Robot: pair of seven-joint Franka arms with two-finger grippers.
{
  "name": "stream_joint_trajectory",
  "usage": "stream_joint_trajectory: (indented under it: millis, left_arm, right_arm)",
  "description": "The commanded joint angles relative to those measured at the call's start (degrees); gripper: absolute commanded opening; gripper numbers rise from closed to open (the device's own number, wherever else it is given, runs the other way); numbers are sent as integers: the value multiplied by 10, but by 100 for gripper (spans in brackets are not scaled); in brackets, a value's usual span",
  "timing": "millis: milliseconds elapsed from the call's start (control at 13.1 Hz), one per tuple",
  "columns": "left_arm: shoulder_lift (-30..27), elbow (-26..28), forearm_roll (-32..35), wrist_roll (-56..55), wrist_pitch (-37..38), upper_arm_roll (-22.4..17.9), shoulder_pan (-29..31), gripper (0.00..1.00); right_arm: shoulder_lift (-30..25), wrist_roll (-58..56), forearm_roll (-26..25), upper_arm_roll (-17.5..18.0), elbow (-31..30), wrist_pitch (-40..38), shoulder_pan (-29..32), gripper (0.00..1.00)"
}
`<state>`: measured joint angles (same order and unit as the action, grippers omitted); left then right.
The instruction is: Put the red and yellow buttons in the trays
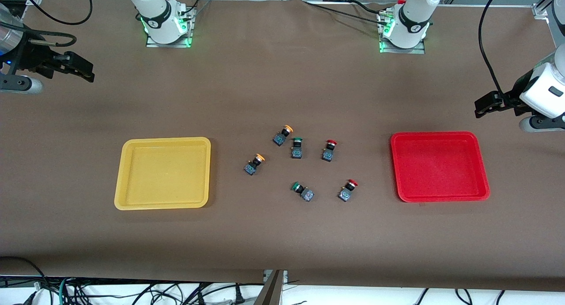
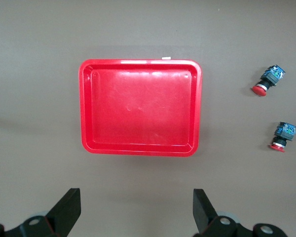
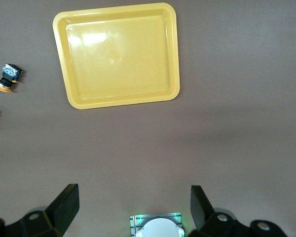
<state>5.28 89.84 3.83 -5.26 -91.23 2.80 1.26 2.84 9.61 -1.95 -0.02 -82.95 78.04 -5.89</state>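
Two orange-yellow-capped buttons [image 1: 282, 135] [image 1: 254, 163] and two red-capped buttons [image 1: 329, 150] [image 1: 348, 190] lie on their sides mid-table between the trays. The yellow tray [image 1: 163, 172] lies toward the right arm's end, the red tray [image 1: 439, 166] toward the left arm's end; both are empty. My left gripper [image 1: 480, 108] is open and empty, up in the air beside the red tray [image 2: 140, 106]; its wrist view shows both red buttons [image 2: 269, 80] [image 2: 282, 137]. My right gripper [image 1: 88, 73] is open and empty, high over the table's end; its wrist view shows the yellow tray [image 3: 118, 54] and one yellow button [image 3: 7, 78].
Two green-capped switches [image 1: 296, 147] [image 1: 302, 191] lie among the buttons. The arm bases [image 1: 165, 27] [image 1: 404, 31] stand along the table's edge farthest from the front camera. Cables hang below the table's near edge.
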Motion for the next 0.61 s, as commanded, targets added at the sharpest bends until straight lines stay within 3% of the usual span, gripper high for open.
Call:
stream_joint_trajectory:
  millis: [0,381,534]
  left_arm:
    - [7,-16,-7,1,10,-1,-3,100]
    - [28,-28,-21,-1,10,0,-49,100]
    - [64,-28,-80,0,11,0,-67,100]
  right_arm:
    - [-2,-9,9,1,1,-6,9,100]
    - [1,-8,10,2,1,1,10,100]
    - [58,-8,10,3,1,18,8,100]
